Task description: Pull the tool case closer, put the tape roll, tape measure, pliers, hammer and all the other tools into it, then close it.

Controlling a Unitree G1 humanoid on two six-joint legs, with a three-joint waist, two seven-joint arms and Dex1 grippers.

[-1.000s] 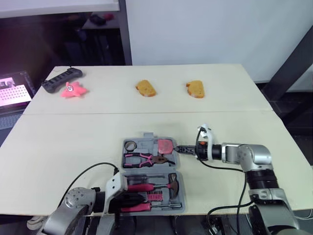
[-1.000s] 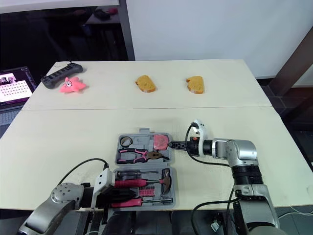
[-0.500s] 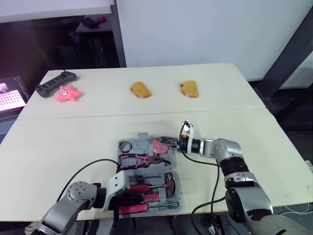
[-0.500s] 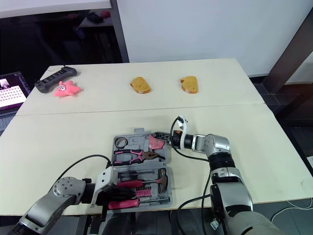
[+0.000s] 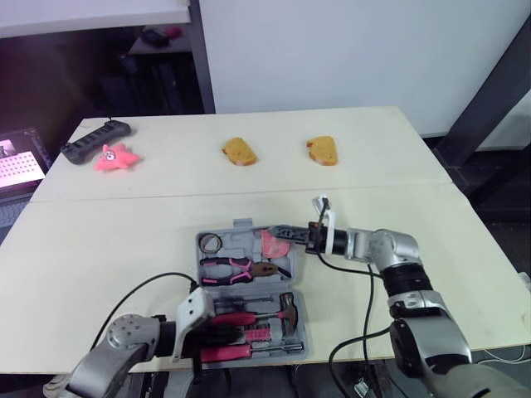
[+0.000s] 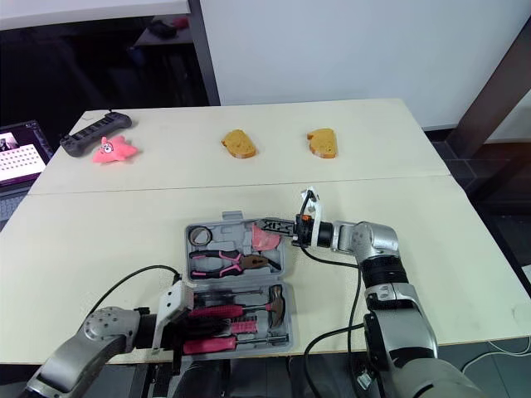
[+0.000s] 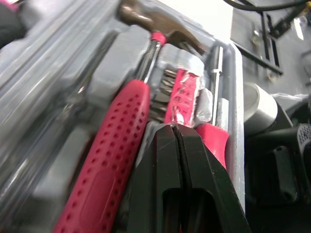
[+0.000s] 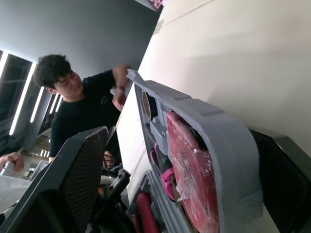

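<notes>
The grey tool case [image 5: 242,227] lies open near the table's front edge. Its far half holds the tape roll [image 5: 210,243], the pink tape measure [image 5: 272,245] and the pliers [image 5: 236,269]. The near half holds the hammer [image 5: 289,305] and pink-handled screwdrivers [image 5: 236,353]. My right gripper [image 5: 290,235] is open, and the far half's right rim [image 8: 214,145] sits between its fingers [image 8: 73,184]. That rim looks slightly raised off the table. My left gripper [image 7: 175,128] is shut and empty, its tips resting among the pink handles in the near half.
Two orange bread-like pieces [image 5: 239,151] [image 5: 323,150], a pink star toy [image 5: 112,157] and a black controller [image 5: 93,139] lie at the table's far side. A laptop screen [image 5: 17,166] stands left of the table. A person [image 8: 77,111] is behind the case.
The camera has shifted. My right gripper has moved from beside the case's right edge in over the far half's rim, which has lifted a little. My left gripper stays in the near half.
</notes>
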